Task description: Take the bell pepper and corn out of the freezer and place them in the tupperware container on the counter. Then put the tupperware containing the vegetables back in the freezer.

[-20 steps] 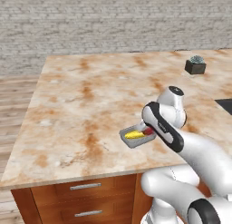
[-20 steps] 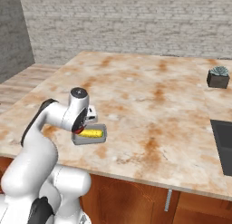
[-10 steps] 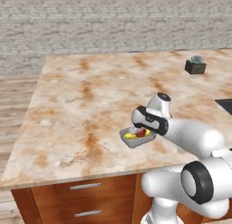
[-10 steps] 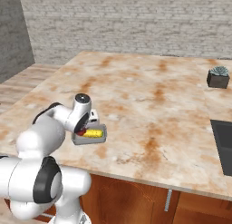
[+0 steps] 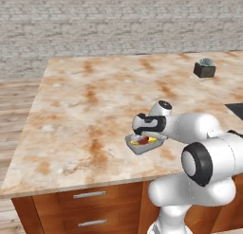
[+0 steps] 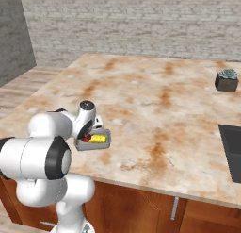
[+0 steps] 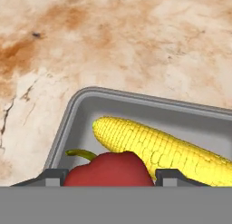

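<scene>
On the counter (image 5: 85, 100), near its front edge above the drawers, sits the tray (image 7: 68, 123) with only the corn inside, lying along it; the pepper (image 7: 108, 171) is still in your gripper just above. Your gripper (image 7: 108, 178) hangs low over the tray's near rim, jaws parted wide with the pepper held between the tips. Judgement: the loading step isn't done yet, so what's next is lowering the pepper into the tray and letting it go. After that, lift clear of the pepper first, then set one finger inside and one outside a rim wall, well away from the corn. Keep the tray level on the lift; the cob looks likely to roll and the pepper to tip out.
</scene>
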Tool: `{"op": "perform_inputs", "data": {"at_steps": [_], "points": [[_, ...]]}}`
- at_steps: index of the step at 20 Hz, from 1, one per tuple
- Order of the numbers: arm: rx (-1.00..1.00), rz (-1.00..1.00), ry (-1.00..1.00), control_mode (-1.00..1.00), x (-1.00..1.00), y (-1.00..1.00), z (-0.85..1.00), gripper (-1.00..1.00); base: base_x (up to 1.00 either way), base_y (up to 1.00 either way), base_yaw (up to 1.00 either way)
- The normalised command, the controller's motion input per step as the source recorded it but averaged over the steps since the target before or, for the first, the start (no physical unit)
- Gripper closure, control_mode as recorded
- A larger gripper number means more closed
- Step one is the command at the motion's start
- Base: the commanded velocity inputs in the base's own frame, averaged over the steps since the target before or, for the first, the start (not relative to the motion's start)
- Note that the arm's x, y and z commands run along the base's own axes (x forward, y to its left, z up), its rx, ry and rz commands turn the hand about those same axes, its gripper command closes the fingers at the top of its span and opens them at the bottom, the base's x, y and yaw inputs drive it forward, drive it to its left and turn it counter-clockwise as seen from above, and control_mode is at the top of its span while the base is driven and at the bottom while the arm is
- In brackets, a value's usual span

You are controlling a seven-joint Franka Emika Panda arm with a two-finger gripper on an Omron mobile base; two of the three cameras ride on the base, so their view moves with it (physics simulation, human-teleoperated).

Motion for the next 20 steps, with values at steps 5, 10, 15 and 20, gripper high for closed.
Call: {"op": "perform_inputs", "data": {"at_steps": [5,10,15,20], "points": [[-0.01,0.00,0.00,-1.00,0.19,0.20,-0.36,1.00,0.00,0.00,0.00],[-0.03,0.00,0.00,-1.00,0.00,0.21,-0.34,-1.00,0.00,0.00,0.00],[0.00,0.00,-0.02,-1.00,-0.42,0.00,-0.02,-1.00,0.00,0.00,0.00],[0.00,-0.02,-0.02,-1.00,-0.20,0.00,0.36,-1.00,0.00,0.00,0.00]]}}
